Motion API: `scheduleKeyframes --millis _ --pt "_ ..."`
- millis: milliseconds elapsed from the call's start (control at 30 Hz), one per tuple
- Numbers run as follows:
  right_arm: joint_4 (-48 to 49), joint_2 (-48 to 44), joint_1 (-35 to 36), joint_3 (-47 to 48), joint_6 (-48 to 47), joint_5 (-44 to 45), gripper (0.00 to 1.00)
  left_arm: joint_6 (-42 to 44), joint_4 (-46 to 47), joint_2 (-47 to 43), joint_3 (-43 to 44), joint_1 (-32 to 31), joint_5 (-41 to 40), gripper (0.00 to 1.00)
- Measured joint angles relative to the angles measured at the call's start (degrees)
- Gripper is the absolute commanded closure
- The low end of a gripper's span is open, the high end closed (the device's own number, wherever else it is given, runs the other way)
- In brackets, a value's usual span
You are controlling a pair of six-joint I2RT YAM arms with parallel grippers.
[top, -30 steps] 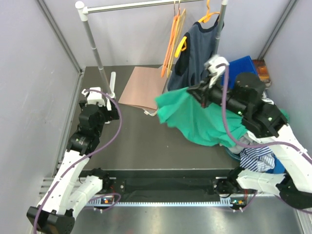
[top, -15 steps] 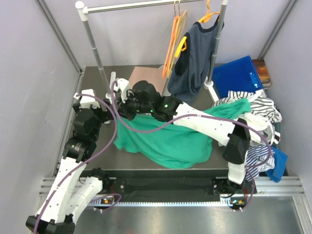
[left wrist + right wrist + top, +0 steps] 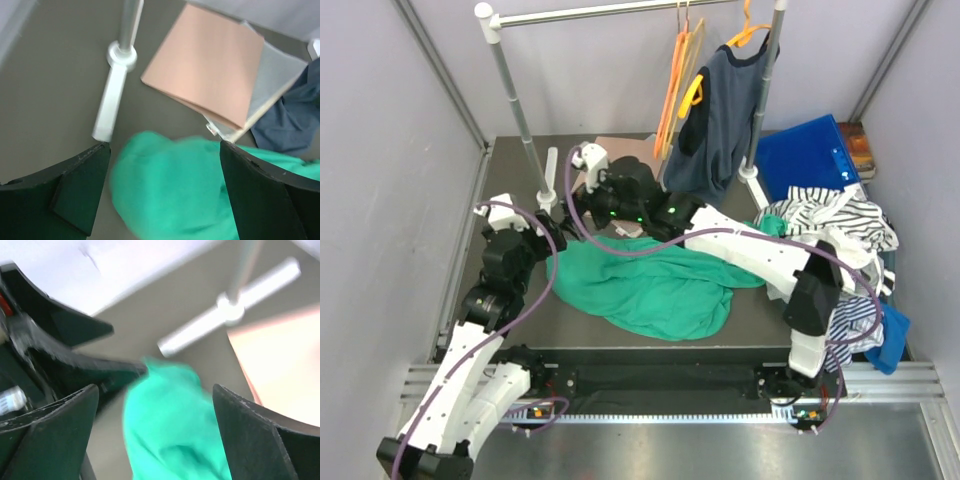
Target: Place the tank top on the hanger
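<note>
the dark table carries a clothes rack at the back, and the tank top lies in a loose teal heap across the middle of the table, its left edge bunched up near the rack's foot and just beside a brown sheet. the right gripper reaches across to that bunched edge with its fingers spread wide and nothing pinched between them, and the left gripper hovers over the same edge, equally released, the fabric showing below the gap. the hanger hangs on the rail well apart from the cloth, among redder ones. the top looks light, limp and quick to crumple, so it would likely sag from any single pinch. a strap or the neckline hem seems the better hold, but the heap hides which fold is which.
</note>
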Motion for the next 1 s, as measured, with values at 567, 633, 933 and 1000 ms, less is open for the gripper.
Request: scheduleKeyframes --millis 567,633,933,1000 --pt "-2.5 -26.2 -18.0 -47.6 11.5 8.0 0.02 -10.1 11.2 12.9 -10.6 -3.9 8.2 0.01" --pt "-4.4 -25.6 -18.0 -49.3 12.5 8.3 0.03 -10.7 12.2 13.2 -11.0 -3.9 9.1 0.01" --pt "-8.2 -23.5 -18.0 -53.0 15.5 11.3 0.28 -11.2 12.6 12.2 -13.0 -3.9 9.8 0.01" --pt "-8.2 -22.6 -17.9 -53.7 15.8 10.7 0.58 -11.1 12.6 11.9 -13.0 -3.9 9.7 0.01"
